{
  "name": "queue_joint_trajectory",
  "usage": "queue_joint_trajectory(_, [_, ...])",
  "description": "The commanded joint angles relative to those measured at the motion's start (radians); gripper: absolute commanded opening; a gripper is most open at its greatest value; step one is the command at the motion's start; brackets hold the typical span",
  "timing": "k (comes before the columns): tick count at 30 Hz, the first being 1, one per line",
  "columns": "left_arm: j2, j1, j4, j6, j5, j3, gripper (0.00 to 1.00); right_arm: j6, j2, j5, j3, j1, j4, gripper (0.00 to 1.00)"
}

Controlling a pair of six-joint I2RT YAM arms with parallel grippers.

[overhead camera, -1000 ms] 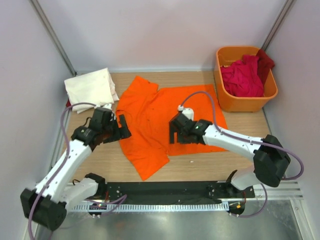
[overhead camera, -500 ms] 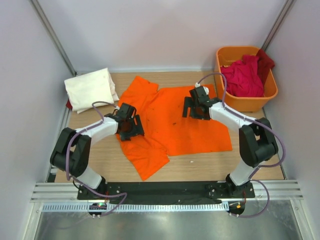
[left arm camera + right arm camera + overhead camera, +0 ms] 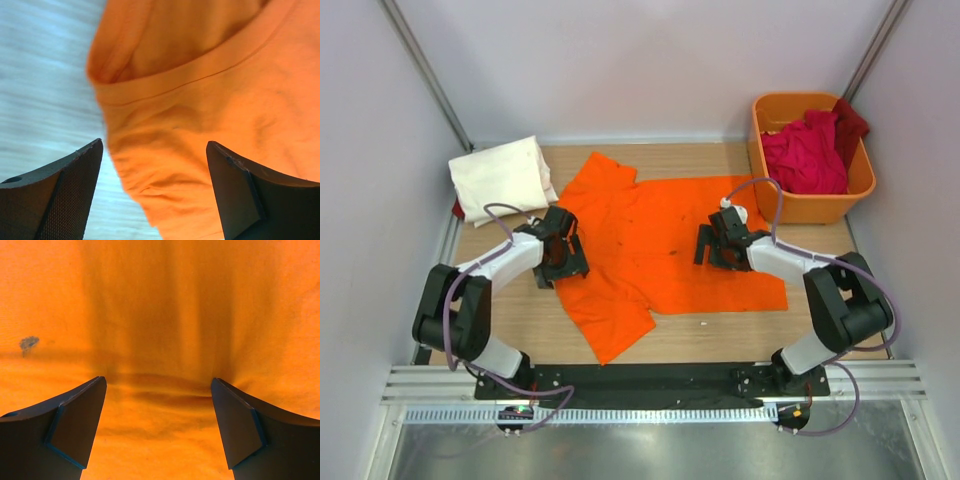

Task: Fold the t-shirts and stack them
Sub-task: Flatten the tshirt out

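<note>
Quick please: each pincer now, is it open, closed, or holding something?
Left pincer: open, holding nothing, over the orange t-shirt edge.
Right pincer: open, holding nothing, over the same t-shirt.

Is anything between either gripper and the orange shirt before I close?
Nothing visible. Both wrist views show only cloth between open jaws: left gripper at the edge of the orange t-shirt, right gripper over its body.

No legible text, label, brand, number or sign in any view. Orange t-shirt [image 3: 650,235]: plain cloth, no print. Orange tub [image 3: 810,208]: no marking readable.
</note>
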Motion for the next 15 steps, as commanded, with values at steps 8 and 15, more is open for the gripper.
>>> queue_joint_trajectory(8, [-0.097, 0.01, -0.179, 0.008, -0.081, 0.005, 0.84, 0.04, -0.163, 0.024, -0.114, -0.003, -0.092, 0.93])
queue_joint_trajectory(15, [-0.381, -0.144, -0.328, -0.136, -0.124, 0.017, 0.82, -0.055, -0.203, 0.005, 0.124, -0.003, -0.241, 0.93])
